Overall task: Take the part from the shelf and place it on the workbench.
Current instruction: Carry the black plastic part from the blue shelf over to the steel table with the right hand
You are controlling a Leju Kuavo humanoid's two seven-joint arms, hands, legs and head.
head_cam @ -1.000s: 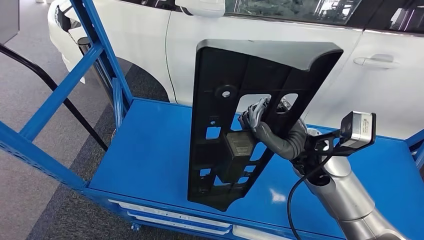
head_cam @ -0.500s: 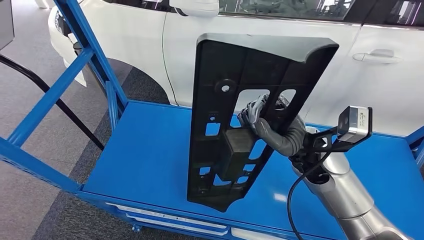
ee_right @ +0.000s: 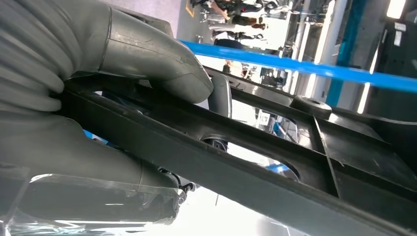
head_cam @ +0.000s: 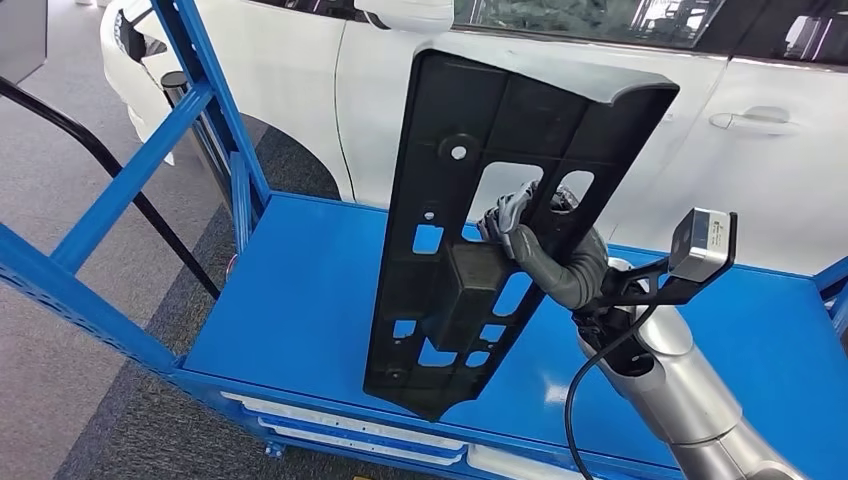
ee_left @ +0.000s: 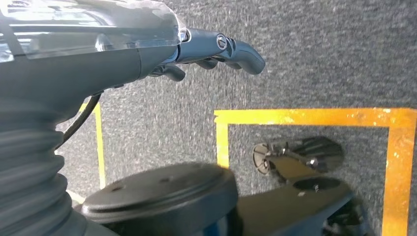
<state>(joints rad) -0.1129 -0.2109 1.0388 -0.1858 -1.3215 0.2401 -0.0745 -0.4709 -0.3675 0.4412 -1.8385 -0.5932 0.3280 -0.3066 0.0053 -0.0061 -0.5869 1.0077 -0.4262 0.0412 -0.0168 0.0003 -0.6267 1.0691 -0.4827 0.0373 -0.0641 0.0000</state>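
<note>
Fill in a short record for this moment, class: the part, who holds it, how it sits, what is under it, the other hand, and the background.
Part: black plastic panel with cut-out openings
Held by: right robot hand, fingers through an opening
Pose: upright, tilted, lower end just above or on the shelf; cannot tell which
Beneath: blue shelf
Left robot hand: hangs over grey carpet with yellow floor tape, holds nothing
Background: white car

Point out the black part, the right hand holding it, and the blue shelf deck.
black part (head_cam: 455, 110): head view, upper panel beside the round hole.
right hand (head_cam: 520, 240): head view, grey fingers through the part's opening.
blue shelf deck (head_cam: 300, 300): head view, bare surface beside the part.
</note>
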